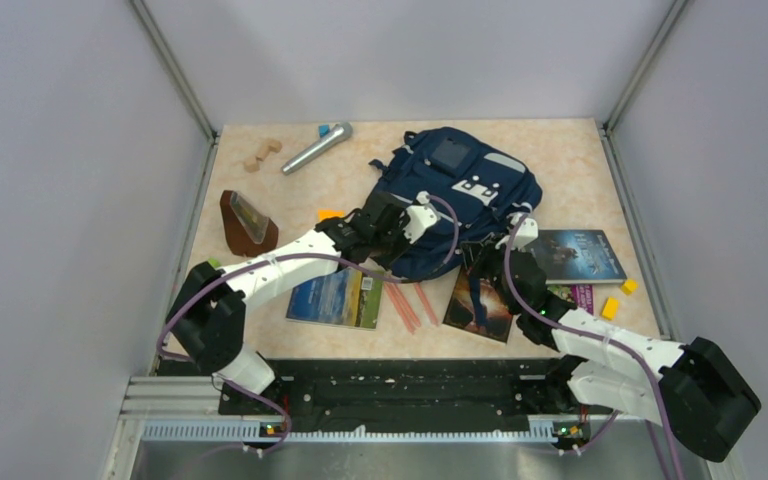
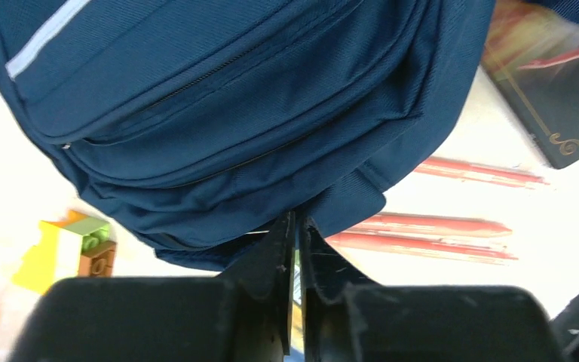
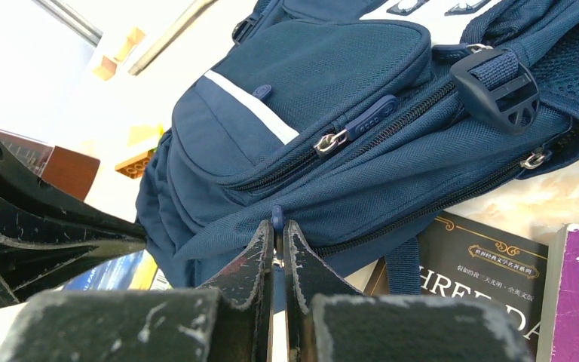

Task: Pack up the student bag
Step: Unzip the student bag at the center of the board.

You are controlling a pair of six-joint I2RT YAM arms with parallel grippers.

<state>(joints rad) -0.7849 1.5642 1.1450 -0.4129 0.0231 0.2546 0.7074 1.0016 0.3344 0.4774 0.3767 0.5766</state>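
Matt woven-cloth student bag (image 3: 332, 173), glossy book (image 2: 546, 98)

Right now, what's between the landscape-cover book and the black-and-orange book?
Red pens, lying flat between the landscape-cover book and the black-and-orange book; clear in the top view.

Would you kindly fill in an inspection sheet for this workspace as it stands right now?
Surface: beige tabletop, crowded with loose items.
Job's things: student bag lies mid-table; the zips in view look closed.
Clutter: books and red pens by the bag's near edge; silver microphone, wooden piece, brown wedge and small coloured blocks further out.
Claws: left claw closed on the bag's bottom edge; right claw shut on a blue zip pull.
Cables: purple cables run along both arms; the left arm's cable loops over the bag.
Surroundings: grey walls; metal rail at the near edge.
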